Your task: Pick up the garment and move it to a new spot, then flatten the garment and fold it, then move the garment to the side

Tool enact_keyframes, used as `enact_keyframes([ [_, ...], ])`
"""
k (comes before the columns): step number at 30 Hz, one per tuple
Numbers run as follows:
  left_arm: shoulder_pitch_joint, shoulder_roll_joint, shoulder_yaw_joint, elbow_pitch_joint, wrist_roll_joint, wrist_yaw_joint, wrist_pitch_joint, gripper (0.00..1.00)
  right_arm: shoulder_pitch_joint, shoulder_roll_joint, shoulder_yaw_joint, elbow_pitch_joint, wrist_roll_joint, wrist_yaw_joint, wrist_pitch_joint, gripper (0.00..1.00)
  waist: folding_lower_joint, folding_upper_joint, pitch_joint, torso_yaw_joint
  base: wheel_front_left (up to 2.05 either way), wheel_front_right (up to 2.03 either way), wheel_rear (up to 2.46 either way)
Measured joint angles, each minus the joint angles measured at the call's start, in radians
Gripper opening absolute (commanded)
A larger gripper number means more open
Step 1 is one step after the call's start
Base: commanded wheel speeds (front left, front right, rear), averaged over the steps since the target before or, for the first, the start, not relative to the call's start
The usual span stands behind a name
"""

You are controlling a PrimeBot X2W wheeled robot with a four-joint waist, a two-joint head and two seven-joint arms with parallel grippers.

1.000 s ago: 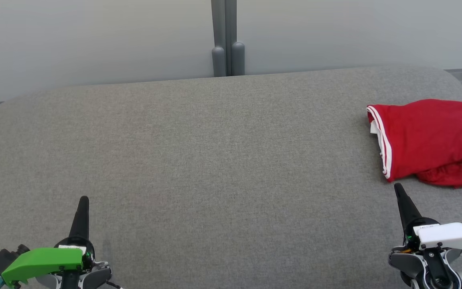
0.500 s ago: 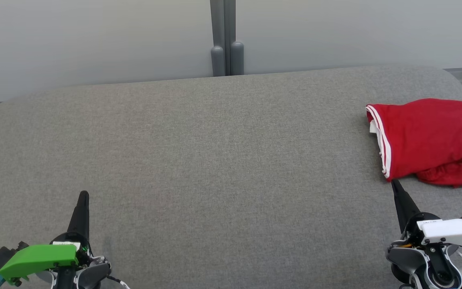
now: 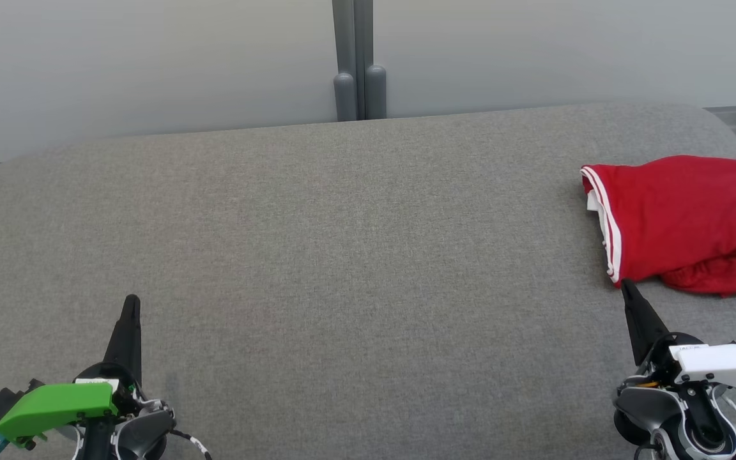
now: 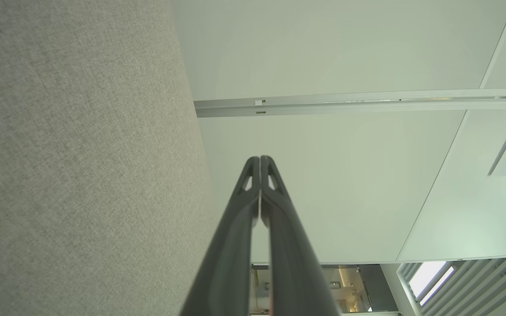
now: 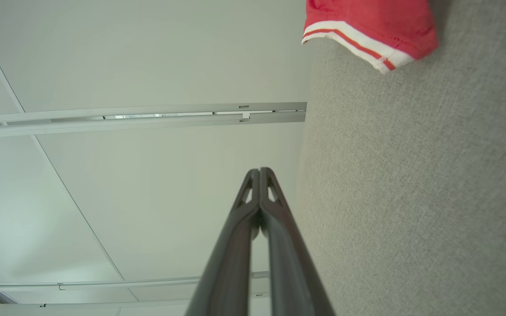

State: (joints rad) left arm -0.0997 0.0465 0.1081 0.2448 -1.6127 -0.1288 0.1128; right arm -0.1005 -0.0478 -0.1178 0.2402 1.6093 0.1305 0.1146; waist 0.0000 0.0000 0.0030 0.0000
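Green-capped, dark-fingered left gripper (image 3: 130, 301) & white-capped, dark-fingered right gripper (image 3: 625, 287) both reach a bit higher in the head view than 1 s ago. The right one ends closer to the cloth. Post & cloth also drift slightly left, so part of that is camera.

Big grey woven-fabric table w/ rounded corners (image 3: 342, 223) spans the head view, w/ pale wall panels (image 3: 151, 64) & a grey post (image 3: 354, 64) behind.

On the table's right side, near the rounded corner, lies the garment, a bright red jersey shirt (image 3: 687, 211). Its right end is cut by the frame. It sits as a compact, roughly rectangular stack w/ a white-and-red striped band (image 3: 609, 223) facing left & a rumpled red lobe poking out at the near edge. That fits a shirt folded & parked aside, or a bundle waiting for pickup; can't settle which.

Left gripper is low-left, well apart from the garment, fingers pressed together w/ nothing between them. Right gripper is low-right, likewise closed & empty. Its tip is near the band's near corner, but the right wrist view shows bare table between them.

Risks:
- Any fwd or sideways drift of that closed tip could catch the band corner, drag the top layer & open the stack.
- A push rightward could slide the cloth off the table's corner.
- Soft jersey likely resists little, so a nudge would shift the layers unevenly.
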Motion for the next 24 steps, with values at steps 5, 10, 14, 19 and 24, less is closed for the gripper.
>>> enact_keyframes([
  [5,0.0,0.0,0.0,0.0,0.0,0.0,0.0,0.0,-0.002,0.0,0.0,0.0,0.0,0.0,0.0,0.0,0.0,0.0,0.0,0.0,0.0,0.0,0.0],
  [10,0.0,0.0,0.0,0.0,0.0,0.0,0.0,0.0,-0.002,0.0,0.0,0.0,0.0,0.0,0.0,0.0,0.0,0.0,0.0,0.0,0.0,0.0,0.0],
  [14,-0.001,0.0,0.0,0.0,0.0,0.0,0.0,0.0,-0.002,0.0,0.0,0.001,0.0,0.0,0.0,0.0,0.0,0.0,0.0,0.0,0.0,0.0,0.0],
  [19,-0.001,0.0,0.0,0.0,0.0,0.0,0.0,0.0,-0.002,0.0,0.0,0.001,0.0,0.0,0.0,0.0,0.0,0.0,0.0,0.0,0.0,0.0,0.0],
  [24,-0.002,0.0,0.0,0.0,0.0,0.0,0.0,0.0,-0.002,0.0,0.0,0.001,0.0,0.0,0.0,0.0,0.0,0.0,0.0,0.0,0.0,0.0,0.0],
])
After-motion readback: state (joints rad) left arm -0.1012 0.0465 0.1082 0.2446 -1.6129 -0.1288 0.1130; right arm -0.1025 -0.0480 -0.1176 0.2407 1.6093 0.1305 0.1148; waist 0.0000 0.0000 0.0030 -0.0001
